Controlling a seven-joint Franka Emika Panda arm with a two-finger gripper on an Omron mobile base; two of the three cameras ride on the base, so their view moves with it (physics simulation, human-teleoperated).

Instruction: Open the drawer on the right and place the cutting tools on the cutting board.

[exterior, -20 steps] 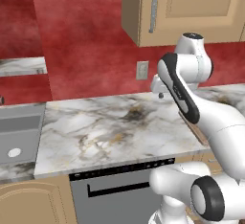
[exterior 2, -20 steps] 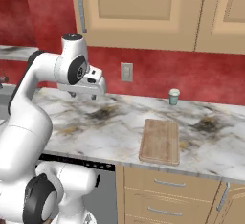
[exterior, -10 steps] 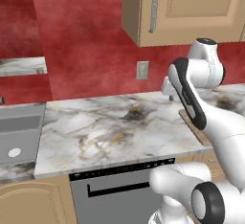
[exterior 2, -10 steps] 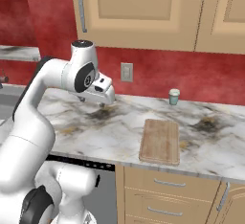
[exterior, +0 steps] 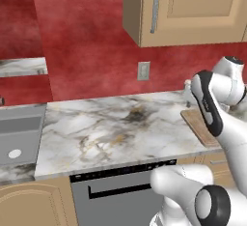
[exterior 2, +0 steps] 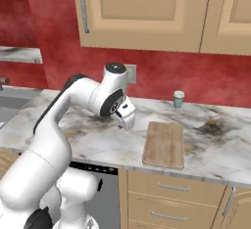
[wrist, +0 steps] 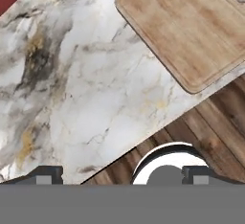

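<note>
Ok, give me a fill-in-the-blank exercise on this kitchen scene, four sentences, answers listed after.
1. The flat light-brown wooden cutting board lies on the ____ countertop.
2. The tan wooden drawers below the board are all ____.
3. The top of the cutting board is ____: no tool lies on it.
4. The small green cup stands by the ____ back wall.

Missing words: marble; shut; bare; red

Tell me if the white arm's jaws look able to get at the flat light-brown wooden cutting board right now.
Probably yes: the gripper, jaws open and empty, hangs above bare marble beside the light-brown wooden cutting board, whose top is bare.
</note>
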